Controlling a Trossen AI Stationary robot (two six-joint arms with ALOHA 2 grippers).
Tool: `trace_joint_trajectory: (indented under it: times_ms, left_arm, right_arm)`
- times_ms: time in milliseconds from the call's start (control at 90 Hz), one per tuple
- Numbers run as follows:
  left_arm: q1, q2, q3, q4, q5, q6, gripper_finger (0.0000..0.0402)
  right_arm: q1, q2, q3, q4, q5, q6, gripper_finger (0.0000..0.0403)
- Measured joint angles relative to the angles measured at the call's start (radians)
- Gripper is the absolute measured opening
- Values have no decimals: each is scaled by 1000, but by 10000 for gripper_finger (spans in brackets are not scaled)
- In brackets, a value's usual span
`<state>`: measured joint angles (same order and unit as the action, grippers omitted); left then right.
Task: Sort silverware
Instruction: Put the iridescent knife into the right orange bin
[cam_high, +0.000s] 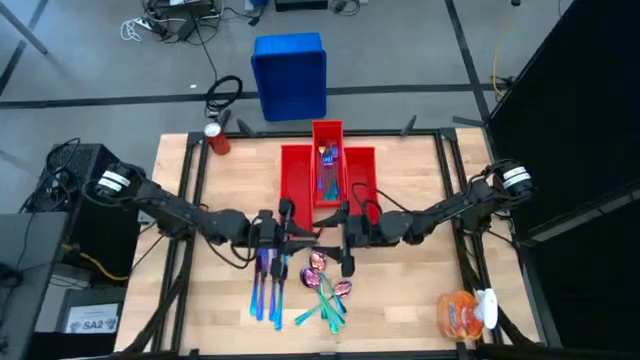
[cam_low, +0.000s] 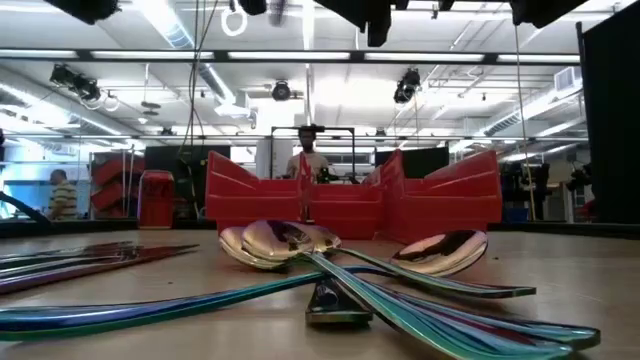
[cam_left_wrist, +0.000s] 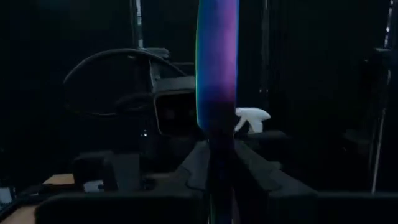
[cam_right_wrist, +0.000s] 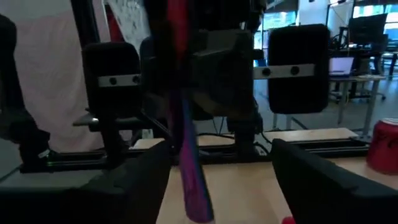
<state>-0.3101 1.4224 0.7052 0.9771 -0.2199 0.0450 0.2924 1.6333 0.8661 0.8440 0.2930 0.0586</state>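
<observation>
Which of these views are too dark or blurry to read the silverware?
Left wrist view: nearly black, only the held utensil glows blue-purple. Right wrist view: soft, the pink-blue piece smeared. Low view: spoons sharp with ceiling-light glare. High view: evenly lit.

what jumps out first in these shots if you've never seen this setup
Both arms meet at the table's middle, just in front of the red bins. The left hand is shut on a purple-blue utensil standing upright between its fingers, facing the right hand. Below them, shimmering silverware lies loose on the wood, spoons crossing in the low view.
</observation>
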Motion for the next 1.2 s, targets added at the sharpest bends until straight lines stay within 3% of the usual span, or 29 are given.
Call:
trace_joint_trajectory:
  times_ms: [589,989,1200]
  left_arm:
    - [36,30,25,-62,20,-4,27]
    - [35,13,26,-108,6,-1,27]
    - [34,13,26,-117,6,-6,27]
  right_arm:
    - [19,0,0,-44,-9,-1,154]
    - [30,1,0,-52,20,-2,107]
    - [30,1,0,-67,29,-17,43]
